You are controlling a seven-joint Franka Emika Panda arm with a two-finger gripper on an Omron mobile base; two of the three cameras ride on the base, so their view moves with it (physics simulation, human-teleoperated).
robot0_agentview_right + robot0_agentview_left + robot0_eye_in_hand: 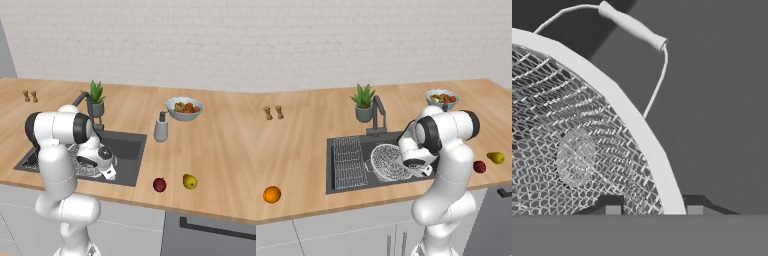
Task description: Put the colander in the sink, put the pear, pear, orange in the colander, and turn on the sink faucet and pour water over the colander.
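Straddling the colander rim, pincer fingertips, close-up

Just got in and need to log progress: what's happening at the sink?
The robot's end effector is down in the sink, its fingertips straddling the rim of the colander, which already sits in the basin beside a wire rack. No fruit is in it yet: the orange lies on the counter left of the sink, the red pear and yellow pear to the right. No water runs from the faucet.
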